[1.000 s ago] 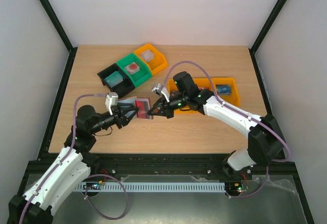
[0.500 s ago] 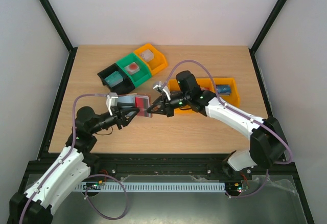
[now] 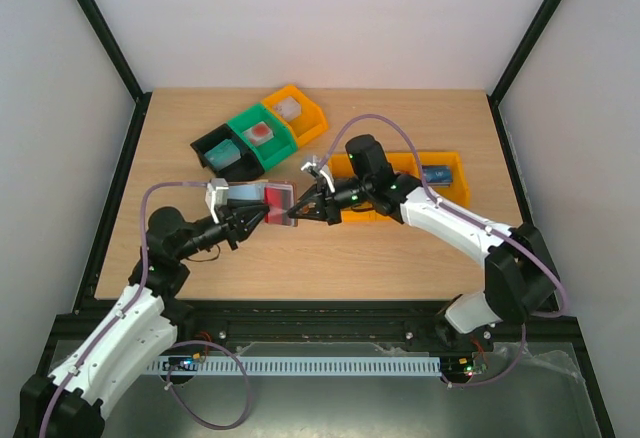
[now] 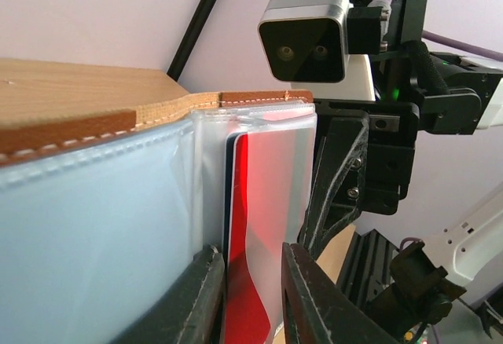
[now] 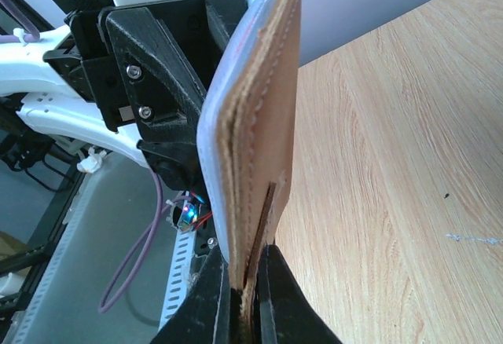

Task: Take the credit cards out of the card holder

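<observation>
brown leather bifold card holder [image 3: 246,195], the only one, is held open between two grippers above the wooden table [image 3: 400,258], long axis left to right, pale inside upward. right gripper [image 5: 247,261] is clamped on its leather edge. left gripper [image 4: 251,250] is closing on one red plastic credit card [image 4: 242,203] in its clear sleeve. four coloured plastic bins [image 3: 270,156] sit behind.

Card holder [image 3: 248,194]: 1.
Credit cards in its clear pocket: 2. These are the red card [image 4: 247,226] and the dark card [image 4: 229,203], seen edge-on.
Row bins: 3, namely black bin [image 3: 203,145], green bin [image 3: 238,120], orange bin [image 3: 313,123].
Right-hand orange bin [image 3: 455,190]: at least 1.
End effectors: 2, left end effector [image 3: 263,215] and right end effector [image 3: 296,216].
Worktop [image 3: 400,248]: 1.
</observation>
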You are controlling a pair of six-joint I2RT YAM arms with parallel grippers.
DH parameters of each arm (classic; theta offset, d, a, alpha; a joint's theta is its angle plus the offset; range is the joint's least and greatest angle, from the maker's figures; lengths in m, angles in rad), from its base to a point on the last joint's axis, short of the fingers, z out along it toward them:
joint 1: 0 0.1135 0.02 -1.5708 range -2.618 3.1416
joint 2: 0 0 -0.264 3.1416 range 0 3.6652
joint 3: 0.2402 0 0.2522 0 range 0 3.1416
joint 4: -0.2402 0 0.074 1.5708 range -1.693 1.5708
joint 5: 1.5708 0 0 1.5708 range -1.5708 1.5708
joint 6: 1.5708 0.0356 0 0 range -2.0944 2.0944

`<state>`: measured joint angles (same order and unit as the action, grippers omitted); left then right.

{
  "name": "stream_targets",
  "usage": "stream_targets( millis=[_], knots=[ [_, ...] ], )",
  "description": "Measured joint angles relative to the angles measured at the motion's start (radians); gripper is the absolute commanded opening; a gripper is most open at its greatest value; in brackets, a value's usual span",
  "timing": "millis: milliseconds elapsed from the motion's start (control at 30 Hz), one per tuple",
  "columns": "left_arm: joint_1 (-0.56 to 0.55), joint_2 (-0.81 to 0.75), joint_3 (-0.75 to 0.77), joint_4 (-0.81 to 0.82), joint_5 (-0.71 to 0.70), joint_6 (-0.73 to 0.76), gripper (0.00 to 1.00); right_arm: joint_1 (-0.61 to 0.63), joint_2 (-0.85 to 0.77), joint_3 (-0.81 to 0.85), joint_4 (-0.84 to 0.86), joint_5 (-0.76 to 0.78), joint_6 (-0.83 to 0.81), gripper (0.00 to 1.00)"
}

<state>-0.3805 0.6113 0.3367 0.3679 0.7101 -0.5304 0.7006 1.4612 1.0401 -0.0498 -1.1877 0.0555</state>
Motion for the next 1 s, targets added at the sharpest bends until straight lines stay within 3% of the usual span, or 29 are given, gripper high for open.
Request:
stream_targets(
  millis=[467, 533, 667, 1000],
  knots=[
    [0.068, 0.084, 0.057, -0.015, 0.066, 0.027, 0.23, -0.022, 0.077, 0.098, -0.066, 0.002, -0.040, 0.02],
    [0.074, 0.090, 0.067, -0.015, 0.068, 0.034, 0.20, -0.027, 0.091, 0.130, -0.096, 0.001, -0.058, 0.02],
    [0.083, 0.090, 0.079, -0.017, 0.056, 0.070, 0.04, -0.037, 0.130, 0.200, -0.154, -0.001, -0.097, 0.02],
    [0.052, 0.006, 0.087, -0.100, 0.001, 0.179, 0.02, -0.038, 0.140, 0.242, -0.210, -0.015, -0.188, 0.02]
  ],
)
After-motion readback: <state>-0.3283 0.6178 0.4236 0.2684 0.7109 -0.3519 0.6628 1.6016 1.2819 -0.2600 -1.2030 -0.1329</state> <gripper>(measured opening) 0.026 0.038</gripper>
